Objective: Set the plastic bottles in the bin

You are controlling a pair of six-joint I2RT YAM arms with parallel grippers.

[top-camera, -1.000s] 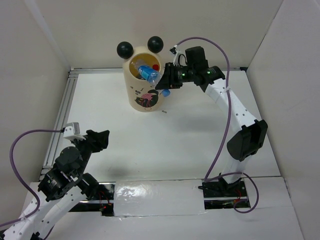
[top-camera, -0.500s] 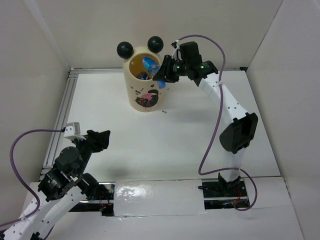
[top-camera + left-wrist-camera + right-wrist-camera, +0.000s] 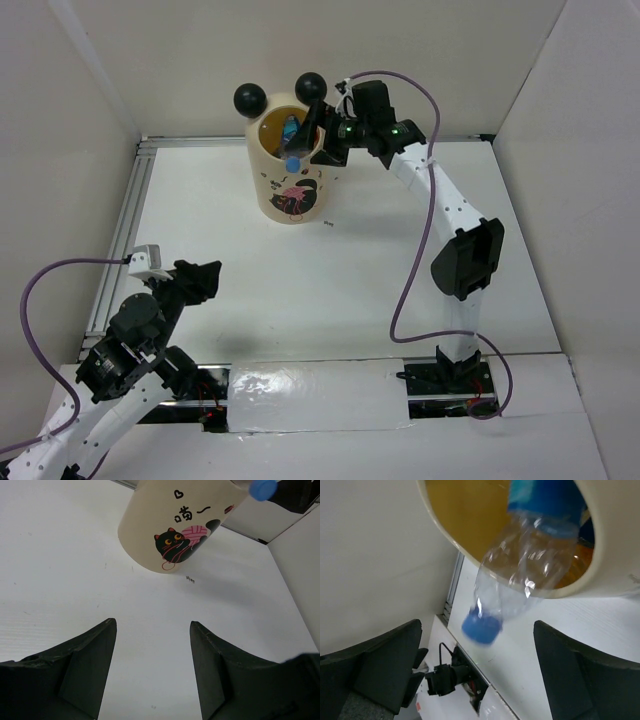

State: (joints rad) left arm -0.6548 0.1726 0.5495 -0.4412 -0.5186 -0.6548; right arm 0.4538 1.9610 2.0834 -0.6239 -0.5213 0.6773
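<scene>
The cream bin (image 3: 283, 196) with two black ball ears stands at the back of the table. A clear plastic bottle (image 3: 293, 138) with a blue label leans in its mouth, blue cap (image 3: 293, 164) hanging over the near rim. My right gripper (image 3: 318, 133) hovers at the bin's right rim, open. In the right wrist view the blurred bottle (image 3: 520, 575) sits apart from both fingers of that gripper (image 3: 477, 624), its base inside the bin (image 3: 615, 555). My left gripper (image 3: 205, 277) is open and empty at the near left. The left wrist view of that gripper (image 3: 152, 625) faces the bin (image 3: 170, 525).
A metal rail (image 3: 128, 215) runs along the table's left and back edges. White walls close in the left, back and right sides. A taped patch (image 3: 315, 398) lies between the arm bases. A small dark mark (image 3: 327, 224) sits on the table right of the bin.
My right gripper moved left over the bin's mouth and opened, letting go of the bottle, which has tipped into the bin. The left arm has not moved.
</scene>
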